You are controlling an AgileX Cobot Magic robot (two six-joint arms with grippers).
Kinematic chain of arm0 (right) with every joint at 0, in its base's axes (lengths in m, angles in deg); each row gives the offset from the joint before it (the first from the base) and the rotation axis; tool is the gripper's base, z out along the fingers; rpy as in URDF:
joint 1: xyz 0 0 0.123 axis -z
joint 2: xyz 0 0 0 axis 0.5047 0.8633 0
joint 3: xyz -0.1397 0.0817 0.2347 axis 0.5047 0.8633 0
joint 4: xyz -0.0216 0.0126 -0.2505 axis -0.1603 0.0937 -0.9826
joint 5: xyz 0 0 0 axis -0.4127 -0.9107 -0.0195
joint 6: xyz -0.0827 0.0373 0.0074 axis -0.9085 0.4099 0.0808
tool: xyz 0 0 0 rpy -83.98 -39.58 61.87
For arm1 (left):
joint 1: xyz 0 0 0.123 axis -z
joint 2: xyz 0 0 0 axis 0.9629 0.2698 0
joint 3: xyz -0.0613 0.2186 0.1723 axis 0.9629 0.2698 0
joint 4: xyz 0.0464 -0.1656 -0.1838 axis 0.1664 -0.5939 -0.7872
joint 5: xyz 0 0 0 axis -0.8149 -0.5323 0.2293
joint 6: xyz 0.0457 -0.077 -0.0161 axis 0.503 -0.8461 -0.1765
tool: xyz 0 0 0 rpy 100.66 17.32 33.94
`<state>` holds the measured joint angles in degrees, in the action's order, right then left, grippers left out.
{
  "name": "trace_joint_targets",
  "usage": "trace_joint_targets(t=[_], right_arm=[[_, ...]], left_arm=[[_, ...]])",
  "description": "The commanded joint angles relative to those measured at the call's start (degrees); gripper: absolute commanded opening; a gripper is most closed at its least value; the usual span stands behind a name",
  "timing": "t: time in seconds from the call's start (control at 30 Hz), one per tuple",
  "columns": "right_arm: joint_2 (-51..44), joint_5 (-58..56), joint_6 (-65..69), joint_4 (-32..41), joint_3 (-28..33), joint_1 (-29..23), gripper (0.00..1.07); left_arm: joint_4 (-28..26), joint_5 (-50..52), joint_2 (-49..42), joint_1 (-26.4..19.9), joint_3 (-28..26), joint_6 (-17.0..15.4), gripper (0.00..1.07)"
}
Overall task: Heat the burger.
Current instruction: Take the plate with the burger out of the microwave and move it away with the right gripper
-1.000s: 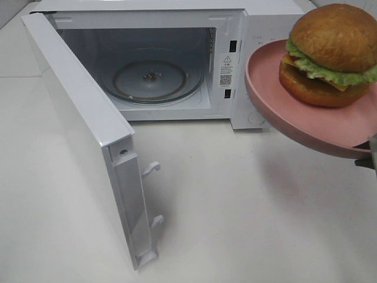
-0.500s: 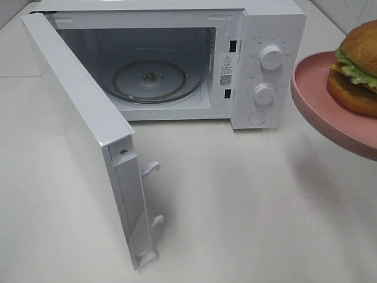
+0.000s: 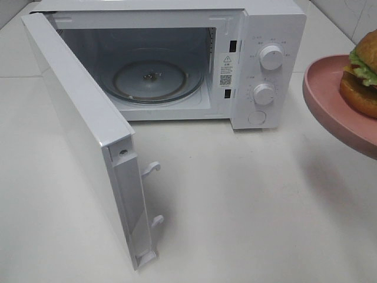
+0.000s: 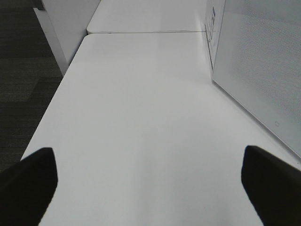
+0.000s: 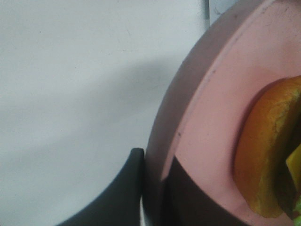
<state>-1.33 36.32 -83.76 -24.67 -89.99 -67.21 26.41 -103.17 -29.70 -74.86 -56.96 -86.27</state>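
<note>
Tall golden-brown burger (image 3: 364,76) with green lettuce sat on the round pink plate (image 3: 330,100), held aloft right of the white microwave (image 3: 259,65), door (image 3: 88,135) open. Right pincer (image 5: 153,188) was clamped on the plate rim, apparently a thin bite. Left pincer (image 4: 150,174) spread wide over the white counter (image 4: 141,117). Risk: plate tilts, burger slides off.
</note>
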Motion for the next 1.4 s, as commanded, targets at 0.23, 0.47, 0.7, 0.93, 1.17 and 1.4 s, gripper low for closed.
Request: trace_joint_targets(t=[0.23,0.47,0.7,0.93,1.17,1.4], right_arm=[[-0.63,-2.98,11.06,-8.59,-0.46,-0.11,0.00],[2.86,-6.07,15.93,-9.80,-0.46,-0.11,0.00],[7.85,-6.42,21.94,-10.37,-0.52,-0.11,0.00],[15.87,-6.65,36.73,-13.92,-0.63,-0.11,0.00],[21.66,-6.99,45.66,-15.93,-0.63,-0.11,0.00],[30.14,-9.45,61.19,-18.16,-4.07,0.23,0.00]], left_arm=[[0.00,0.40,-0.97,-0.17,0.17,0.00,1.00],[0.00,0.40,-0.97,-0.17,0.17,0.00,1.00],[0.00,0.40,-0.97,-0.17,0.17,0.00,1.00],[0.00,0.40,-0.97,-0.17,0.17,0.00,1.00],[0.00,0.40,-0.97,-0.17,0.17,0.00,1.00],[0.00,0.40,-0.97,-0.17,0.17,0.00,1.00]])
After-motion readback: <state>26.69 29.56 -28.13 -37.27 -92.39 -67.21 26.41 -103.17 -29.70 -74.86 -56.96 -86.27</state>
